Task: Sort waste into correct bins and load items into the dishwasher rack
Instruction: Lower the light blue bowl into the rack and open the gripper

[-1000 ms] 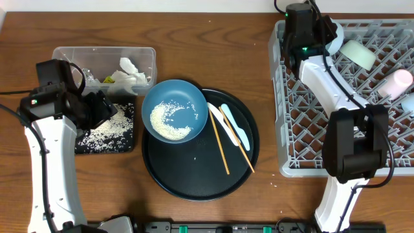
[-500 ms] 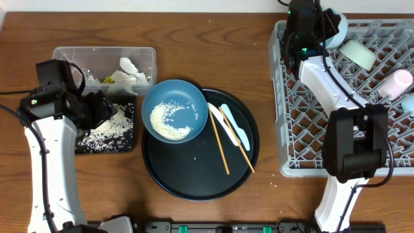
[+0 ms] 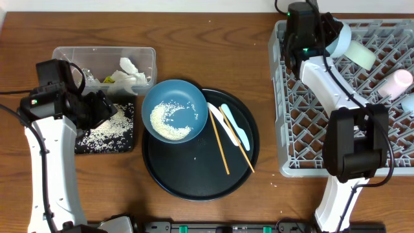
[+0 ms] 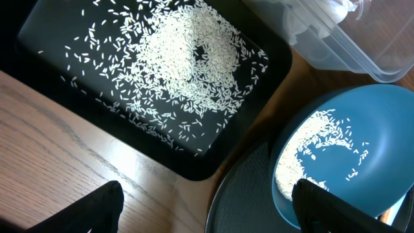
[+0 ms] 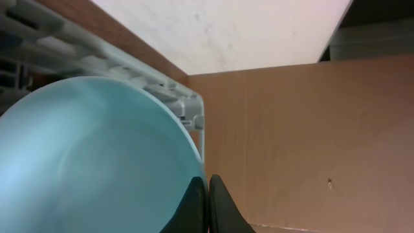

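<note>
Nearest the robot, the round tray (image 3: 194, 175) carries two chopsticks (image 3: 218, 144), their length running from near to far, and two knives (image 3: 236, 126) beside them. The blue bowl (image 3: 187, 94) sits on the tray's far left edge with a crescent of rice (image 3: 169, 122) inside. Just left of that bowl the left gripper (image 3: 101, 110) hangs with its jaws spread wide and nothing between them. It is over the flat black tray (image 4: 45, 29), which is strewn with rice; past it stands the clear tub (image 3: 68, 53) with crumpled tissues (image 3: 131, 71). That arm is the nearer one to the blue bowl, which lies to its right. The move in hand, though, looks to belong to the other arm. At the far left corner of the rack (image 3: 304, 123), the right gripper (image 5: 207, 189) is pinched tight on the rim of the teal bowl (image 5: 97, 162). The bowl is tipped on edge, not flat, its hollow side toward the wrist, close against the rack's corner wall. Whether it rests on the pegs or hangs above them cannot be told. It is a smooth, pale, glossy bowl, clean inside, thin at the rim. Setting it down likely calls for a short drop into that corner, clear of the pale cup (image 3: 358, 55) just to its right.
</note>
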`<control>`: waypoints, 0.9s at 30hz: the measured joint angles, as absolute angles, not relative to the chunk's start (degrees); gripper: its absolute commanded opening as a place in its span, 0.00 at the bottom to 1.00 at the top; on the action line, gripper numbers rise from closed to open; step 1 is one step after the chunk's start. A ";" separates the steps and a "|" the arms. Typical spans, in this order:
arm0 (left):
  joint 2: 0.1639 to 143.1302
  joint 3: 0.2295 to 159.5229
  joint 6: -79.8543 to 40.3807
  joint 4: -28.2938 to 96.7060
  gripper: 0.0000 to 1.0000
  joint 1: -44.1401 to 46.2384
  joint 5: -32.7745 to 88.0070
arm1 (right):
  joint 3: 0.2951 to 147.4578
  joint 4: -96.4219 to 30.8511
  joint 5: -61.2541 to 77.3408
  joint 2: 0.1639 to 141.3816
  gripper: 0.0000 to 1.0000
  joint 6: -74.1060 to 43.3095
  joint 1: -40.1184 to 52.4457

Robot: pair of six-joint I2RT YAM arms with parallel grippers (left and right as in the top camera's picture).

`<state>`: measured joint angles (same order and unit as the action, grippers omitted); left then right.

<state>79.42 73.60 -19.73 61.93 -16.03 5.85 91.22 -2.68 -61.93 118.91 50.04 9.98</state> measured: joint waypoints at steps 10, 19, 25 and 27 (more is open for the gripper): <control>79.42 73.60 -19.73 61.93 0.85 -16.03 5.85 | 91.29 -7.75 -61.89 118.87 0.01 45.32 10.35; 79.42 73.60 -19.73 61.93 0.85 -16.03 5.85 | 91.22 -9.39 -60.82 118.87 0.14 37.10 14.22; 79.42 73.60 -19.73 61.91 0.85 -16.03 5.85 | 90.50 -10.33 -59.13 118.89 0.49 32.99 16.97; 79.42 73.60 -19.73 61.91 0.85 -16.03 5.85 | 90.50 -10.98 -58.92 118.89 0.52 31.79 17.52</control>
